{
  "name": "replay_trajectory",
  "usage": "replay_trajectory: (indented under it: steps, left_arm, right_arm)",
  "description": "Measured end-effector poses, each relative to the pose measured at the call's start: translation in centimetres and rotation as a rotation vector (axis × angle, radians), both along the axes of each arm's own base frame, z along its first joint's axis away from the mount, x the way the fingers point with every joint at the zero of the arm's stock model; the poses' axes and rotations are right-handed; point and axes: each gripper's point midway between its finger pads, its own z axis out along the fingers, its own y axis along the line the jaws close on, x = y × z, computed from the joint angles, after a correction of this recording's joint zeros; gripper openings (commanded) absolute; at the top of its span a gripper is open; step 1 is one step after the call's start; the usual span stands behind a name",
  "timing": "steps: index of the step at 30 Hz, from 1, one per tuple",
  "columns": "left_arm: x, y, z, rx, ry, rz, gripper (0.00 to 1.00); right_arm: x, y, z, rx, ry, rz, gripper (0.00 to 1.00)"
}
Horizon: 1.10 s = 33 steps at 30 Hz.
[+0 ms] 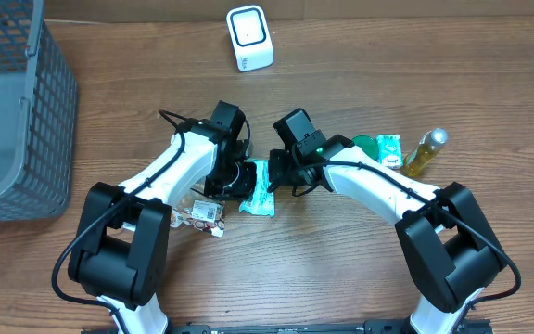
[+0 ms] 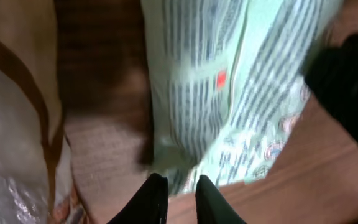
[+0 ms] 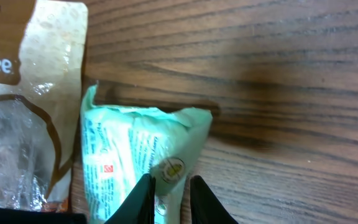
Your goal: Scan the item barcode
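A mint-green printed packet (image 1: 261, 197) lies on the wooden table between my two arms, well in front of the white barcode scanner (image 1: 249, 37). My right gripper (image 3: 170, 182) is part open over the packet (image 3: 129, 143), whose folded edge runs down between its fingers. My left gripper (image 2: 180, 182) sits at the packet's (image 2: 197, 93) opposite end. Its jaws stand a little apart, with bare wood showing in the gap and the packet's edge between the tips. From above, the left gripper (image 1: 239, 181) and the right gripper (image 1: 281, 172) flank the packet.
A clear-and-brown snack bag (image 1: 202, 215) lies just left of the packet. A grey wire basket (image 1: 7, 121) fills the far left. A round green item (image 1: 364, 144), a small green pack (image 1: 389, 150) and a yellow bottle (image 1: 426, 153) sit on the right.
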Motion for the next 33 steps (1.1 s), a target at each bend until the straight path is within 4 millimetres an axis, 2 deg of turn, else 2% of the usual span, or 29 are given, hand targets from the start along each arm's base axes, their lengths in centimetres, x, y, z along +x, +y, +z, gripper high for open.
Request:
replay_trajectory:
  steps: [4, 7, 8, 9, 10, 17, 20, 24, 28, 33]
  left_arm:
    - [0.4, 0.9, 0.1, -0.014, 0.005, 0.017, 0.16]
    - [0.7, 1.5, 0.1, -0.016, 0.003, 0.036, 0.15]
    - [0.8, 1.7, 0.1, -0.016, 0.003, 0.041, 0.15]
    - [0.8, 1.7, 0.1, -0.016, 0.002, 0.042, 0.15]
    - [0.9, 1.7, 0.1, -0.017, 0.001, 0.041, 0.15]
    - [0.3, 0.8, 0.5, -0.078, 0.02, 0.002, 0.13]
    - [-0.9, 0.4, 1.1, -0.14, 0.07, -0.02, 0.11]
    - [-0.9, 0.6, 1.5, -0.189, 0.086, -0.011, 0.07]
    - [-0.9, 0.5, 1.9, -0.234, 0.091, -0.01, 0.09]
    - [-1.0, -0.9, 2.2, -0.275, 0.071, -0.057, 0.11]
  right_arm:
    - [-0.5, -0.3, -0.2, -0.015, 0.022, 0.0, 0.18]
    - [-0.7, -0.5, -0.4, -0.022, 0.033, -0.002, 0.24]
    - [-0.7, -0.5, -0.4, -0.022, 0.033, 0.0, 0.17]
    - [-0.7, -0.5, -0.4, -0.023, 0.031, 0.005, 0.05]
    - [-0.8, -0.5, -0.4, -0.024, 0.031, 0.007, 0.04]
    - [-1.7, -1.1, -0.5, -0.006, 0.107, 0.001, 0.04]
    - [-1.3, -0.9, -0.1, 0.034, 0.098, 0.029, 0.04]
    - [-1.4, 0.0, 0.5, 0.095, 0.097, 0.105, 0.04]
    - [-2.5, 0.8, 0.9, 0.149, 0.132, 0.166, 0.05]
    - [-4.0, 1.1, 1.1, 0.183, 0.193, 0.2, 0.08]
